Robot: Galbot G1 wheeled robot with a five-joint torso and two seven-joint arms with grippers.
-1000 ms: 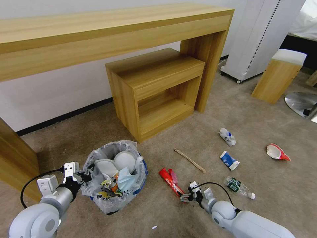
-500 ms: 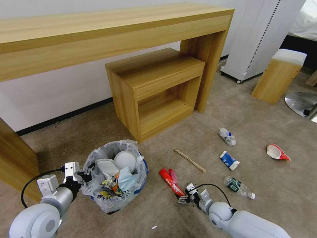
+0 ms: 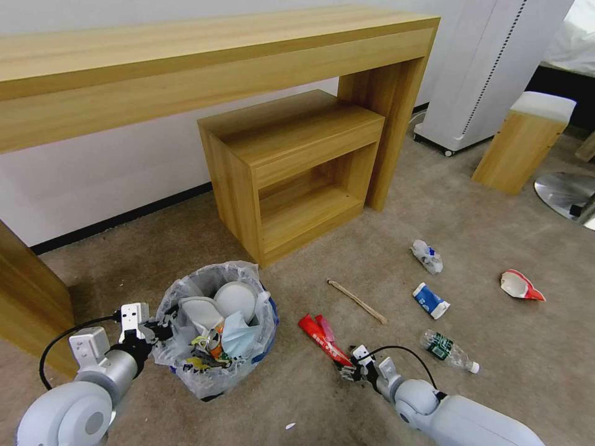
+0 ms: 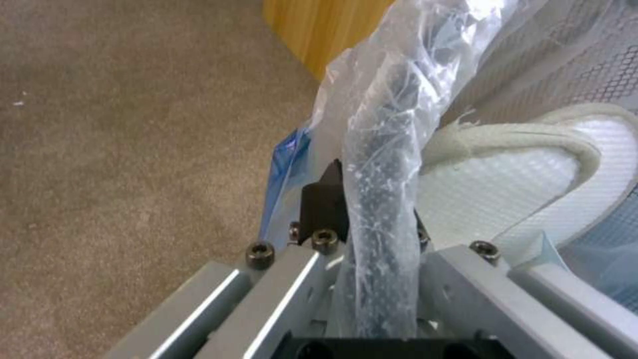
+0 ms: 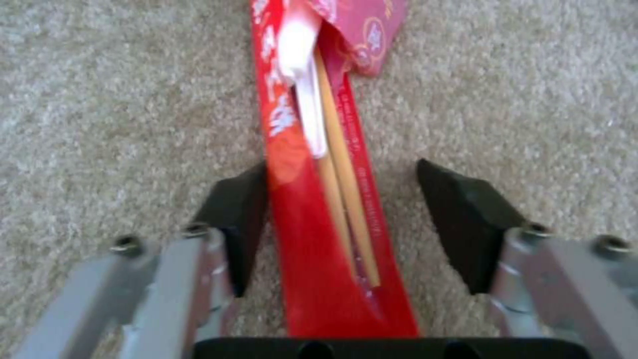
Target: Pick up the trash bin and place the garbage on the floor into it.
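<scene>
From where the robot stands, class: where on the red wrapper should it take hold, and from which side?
Grip the near end of the red wrapper, coming down from above. It lies flat and narrow on the floor, so the right tool, open, pinches across its width.

The trash bin [image 3: 214, 334], round and lined with a crinkly clear bag with blue patches, has its rim clamped in the left tool [image 4: 372, 209]; inside it lie white slippers [image 3: 214, 306], a blue mask [image 3: 238, 334] and a crushed can [image 3: 214, 345]. The red wrapper [image 5: 312, 164] (chopsticks showing inside) lies flat on the beige carpet floor [image 3: 483, 384], its near end between the spread fingers of the right tool [image 5: 346, 224]. Beyond that tool lie a wooden stick [image 3: 357, 301], a plastic bottle [image 3: 449, 351] and crumpled cups [image 3: 431, 300].
</scene>
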